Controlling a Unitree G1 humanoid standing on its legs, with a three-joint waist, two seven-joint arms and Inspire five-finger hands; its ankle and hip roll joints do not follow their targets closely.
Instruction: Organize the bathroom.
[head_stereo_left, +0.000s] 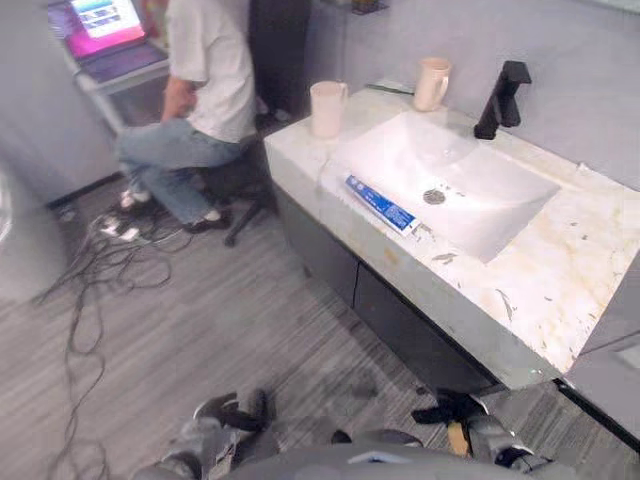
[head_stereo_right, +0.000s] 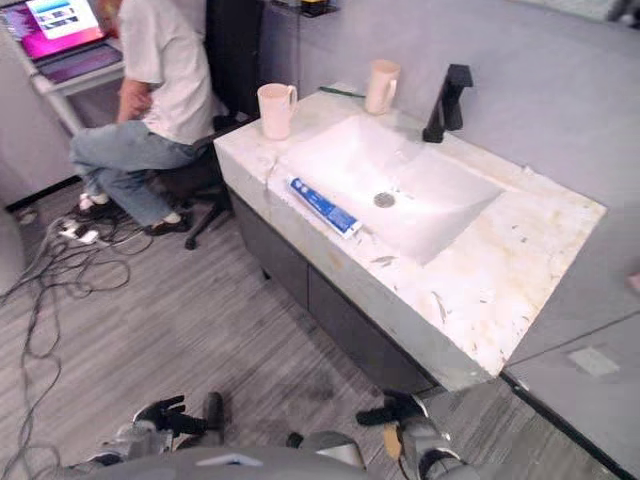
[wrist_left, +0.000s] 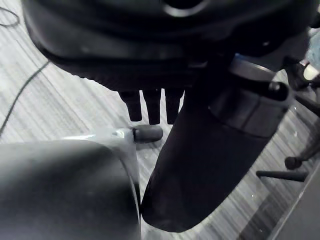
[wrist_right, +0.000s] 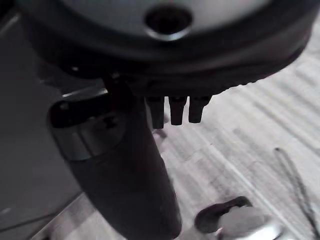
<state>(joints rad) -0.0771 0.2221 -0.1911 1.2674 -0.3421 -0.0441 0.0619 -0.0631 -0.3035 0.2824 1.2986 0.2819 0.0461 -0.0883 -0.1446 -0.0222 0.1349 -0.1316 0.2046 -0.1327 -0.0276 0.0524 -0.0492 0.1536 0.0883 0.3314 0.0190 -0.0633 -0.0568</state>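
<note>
the marble surface (head_stereo_right: 520, 260) carries a white sink (head_stereo_right: 395, 180). a blue and white toothpaste tube (head_stereo_right: 324, 207) lies on the sink's front rim, near the drain (head_stereo_right: 385, 200). one cream mug (head_stereo_right: 275, 110) stands on the surface left of the sink, another mug (head_stereo_right: 381, 86) behind the sink, beside the black tap (head_stereo_right: 446, 103); what either holds cannot be told. the left robot hand (head_stereo_left: 238, 410) and right robot hand (head_stereo_left: 452, 410) hang low over the floor, well in front of the sink, fingers relaxed and holding nothing. a person (head_stereo_left: 200, 90) sits left of the sink.
</note>
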